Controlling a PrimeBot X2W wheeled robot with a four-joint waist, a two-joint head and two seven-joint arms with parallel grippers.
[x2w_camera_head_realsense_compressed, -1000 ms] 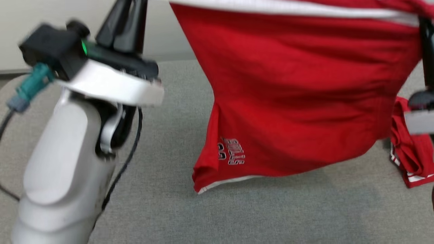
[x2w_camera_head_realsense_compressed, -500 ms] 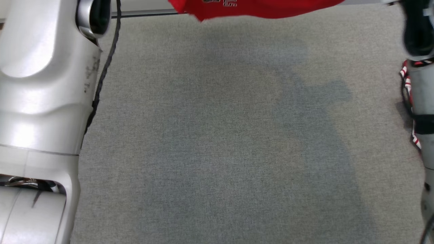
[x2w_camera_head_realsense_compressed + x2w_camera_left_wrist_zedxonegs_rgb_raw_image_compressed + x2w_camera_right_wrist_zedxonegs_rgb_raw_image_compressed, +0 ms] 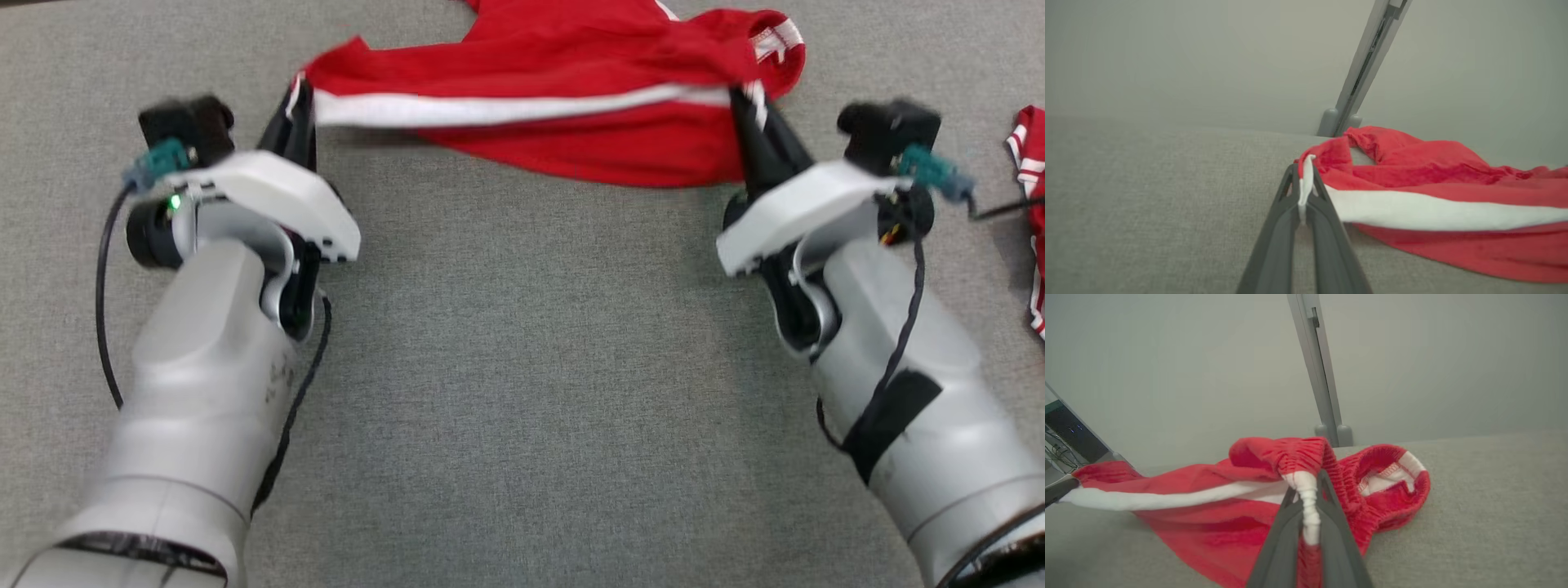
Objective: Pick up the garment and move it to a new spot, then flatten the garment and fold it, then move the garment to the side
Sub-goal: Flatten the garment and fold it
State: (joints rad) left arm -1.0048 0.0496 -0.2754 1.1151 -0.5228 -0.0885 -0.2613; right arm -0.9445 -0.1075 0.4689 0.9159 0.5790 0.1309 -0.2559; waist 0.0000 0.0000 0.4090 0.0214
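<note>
Shorts [image 3: 588, 147], red with a white band, sag onto the grey surface [image 3: 522, 367]. The left gripper [image 3: 300, 104] and right gripper [image 3: 745, 106] each pinch that band, stretched between them.

head camera overhead, wrist cameras low, close, sharing garment [image 3: 571, 139]

Left forearm [image 3: 204, 367]: pale grey, entering the head view at lower left, reaching forward and slightly inward; white wrist plate [image 3: 282, 204] on top, black cable [image 3: 102, 269] looped alongside. Left gripper [image 3: 300, 102]: dark fingers pressed together, pinched on one end of the garment [image 3: 571, 139] at its white band. Right forearm [image 3: 906, 392]: pale grey, entering at lower right, angled inward, black strap [image 3: 894, 412] across it. Right gripper [image 3: 747, 106]: fingers pressed together, pinched on the opposite end of the same band. Grippers roughly level, well apart.
</note>
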